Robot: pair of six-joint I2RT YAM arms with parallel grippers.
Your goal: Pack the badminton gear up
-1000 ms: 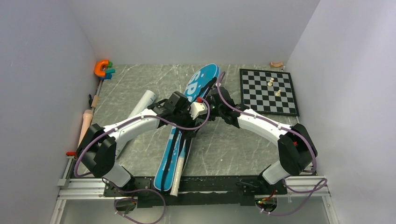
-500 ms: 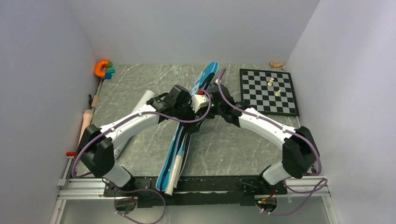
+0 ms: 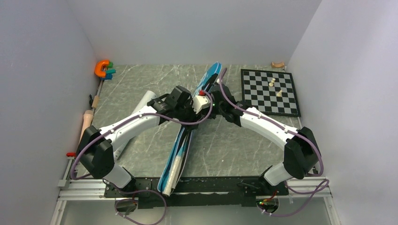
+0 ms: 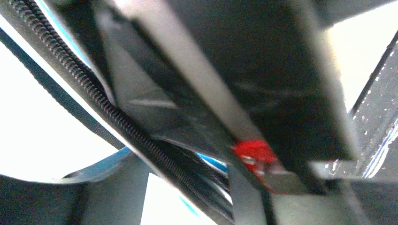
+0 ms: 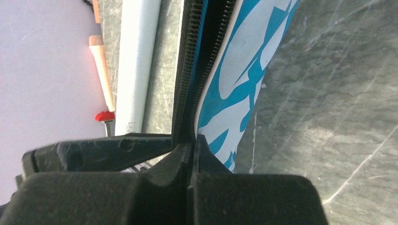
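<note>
Grey marbled tabletop (image 3: 225, 145), pale walls (image 3: 187, 28), right tool (image 5: 193, 150) clenched on blue bag (image 5: 244, 70) at its zipper, left tool (image 3: 190, 108) state unclear

Super close and blurry here: a black zipper (image 4: 96, 98) is running diagonally from top left down to bottom middle, the blue bag (image 4: 105, 158) is peeking out beside it, a small red bit (image 4: 253, 151) is sitting mid-frame, and a dark speckled surface is showing far right.

Grey marbled counter (image 3: 225, 145), black-and-white chessboard (image 3: 258, 99) at the far right, pale chess pieces (image 3: 272, 83) standing on it (too small to name), orange C-shaped toy (image 3: 101, 68) in the far left corner.
</note>
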